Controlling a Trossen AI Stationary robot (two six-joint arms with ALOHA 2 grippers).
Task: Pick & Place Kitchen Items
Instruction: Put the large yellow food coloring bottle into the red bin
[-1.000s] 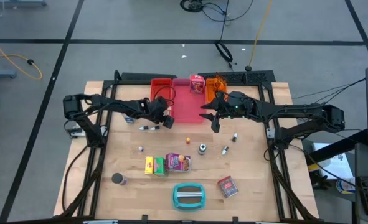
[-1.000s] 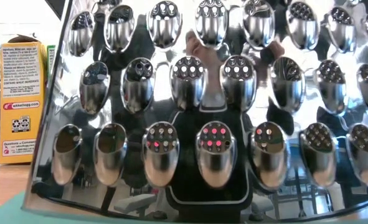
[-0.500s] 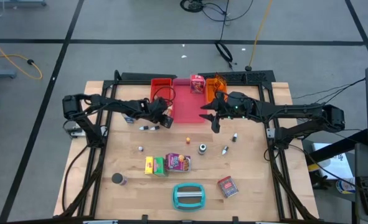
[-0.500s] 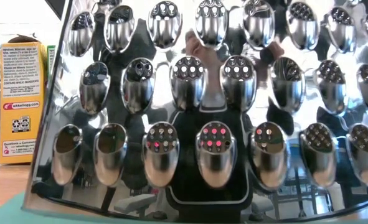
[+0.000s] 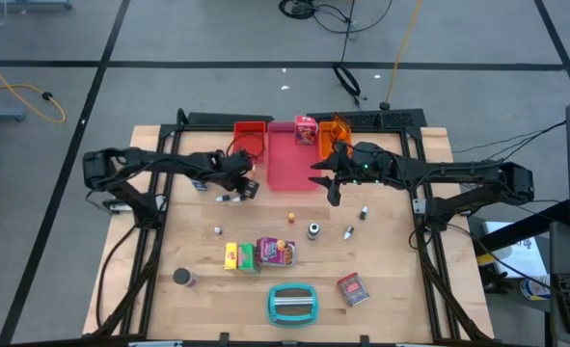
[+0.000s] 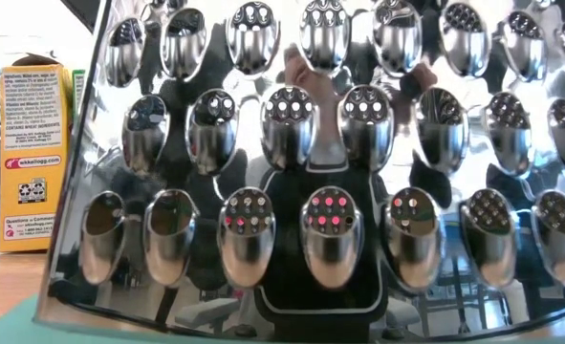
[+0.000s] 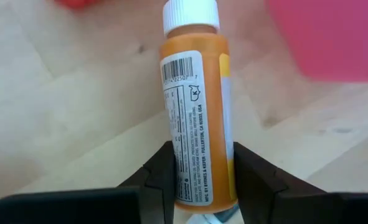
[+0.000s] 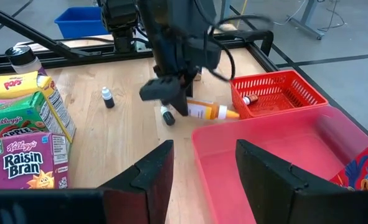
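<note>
An orange bottle [image 7: 196, 106] with a white cap and a white label is caught in my left gripper [image 7: 202, 155], which is shut on it just left of the pink tray [image 5: 289, 162]. The right wrist view shows the same bottle [image 8: 207, 111] lying nearly level under that gripper [image 8: 169, 93]. My right gripper [image 5: 333, 188] hangs open above the pink tray's near right corner, its fingers [image 8: 146, 171] spread with nothing between them. A small black-and-white bottle [image 5: 231, 198] lies on the wood beside my left gripper. My left gripper pinches the orange bottle's bottom end [image 7: 185, 171] between its two fingers, one on each side of the label. The fingers come slanting down from the table's left side. The cap end [image 7: 191, 15] points away toward the red basket; whether it touches the table I cannot tell.
A red basket [image 5: 251, 135] and an orange tray [image 5: 335, 130] flank the pink tray, with a red-white box [image 5: 306, 128] at its far end. Yellow, green and purple boxes [image 5: 260, 253], tiny shakers [image 5: 313, 229], a dark can [image 5: 181, 278] and a red box [image 5: 352, 287] dot the table. A teal grater [image 6: 320, 191] blocks the low view.
My left gripper has drawn back a little toward the table's left edge, away from the pink tray. My right arm has kept still.
</note>
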